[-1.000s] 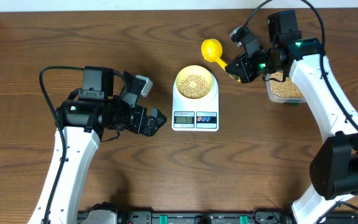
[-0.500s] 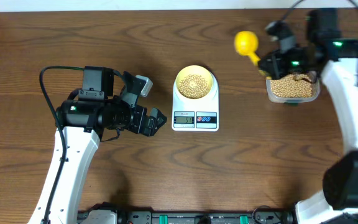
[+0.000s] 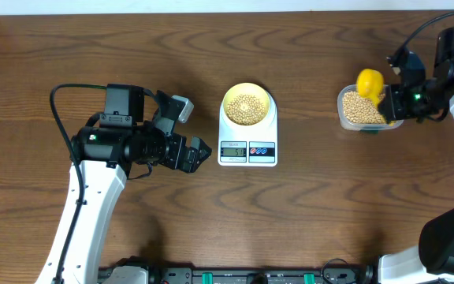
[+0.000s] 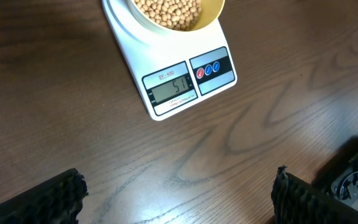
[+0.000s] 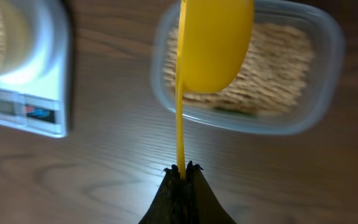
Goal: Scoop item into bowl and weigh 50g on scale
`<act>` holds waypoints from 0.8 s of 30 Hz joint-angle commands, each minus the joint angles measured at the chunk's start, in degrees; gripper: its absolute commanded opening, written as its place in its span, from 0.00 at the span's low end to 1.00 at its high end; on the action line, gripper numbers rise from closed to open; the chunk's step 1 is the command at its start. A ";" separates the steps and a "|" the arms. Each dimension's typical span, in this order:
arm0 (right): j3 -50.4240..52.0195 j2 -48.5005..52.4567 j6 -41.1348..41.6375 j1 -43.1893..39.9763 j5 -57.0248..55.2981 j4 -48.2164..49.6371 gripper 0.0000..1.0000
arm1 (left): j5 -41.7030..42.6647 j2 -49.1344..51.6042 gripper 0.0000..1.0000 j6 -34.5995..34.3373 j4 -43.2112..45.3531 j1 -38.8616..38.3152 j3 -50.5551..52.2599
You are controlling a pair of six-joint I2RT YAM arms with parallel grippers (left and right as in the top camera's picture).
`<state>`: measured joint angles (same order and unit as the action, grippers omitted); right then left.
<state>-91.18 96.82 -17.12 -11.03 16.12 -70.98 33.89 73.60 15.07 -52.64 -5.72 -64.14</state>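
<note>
Near the middle of the tabletop (image 3: 93, 47) sits the scale (image 3: 247, 151), its display reading 51; the bowl (image 3: 226, 105) rests on the scale's platform with a layer of beans (image 3: 247, 106) inside; well to the right, a clear tub (image 3: 343, 110) holds more beans; the right gripper (image 5: 182, 171) is clamped tight on the handle of the yellow scoop (image 3: 370, 82), whose cup hangs over the tub; the left gripper (image 3: 191, 128) hovers left of the scale, jaws spread wide, holding nothing.

Left jaws wide, right jaws pinched.
</note>
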 commanded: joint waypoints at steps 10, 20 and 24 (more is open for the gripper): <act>-0.85 -0.57 3.87 4.07 -24.94 0.26 0.01 | -0.50 0.22 0.98 0.33 -0.17 0.28 0.31; 3.08 0.04 4.28 5.03 -19.96 2.80 0.01 | -0.50 0.22 0.98 0.33 -0.17 0.28 0.31; 4.90 0.04 4.26 5.03 -18.23 2.84 0.01 | -0.50 0.22 0.98 0.33 -0.17 0.28 0.31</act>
<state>-87.68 96.86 -13.80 -6.35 -4.10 -68.31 33.89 73.60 15.07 -52.64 -5.72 -64.14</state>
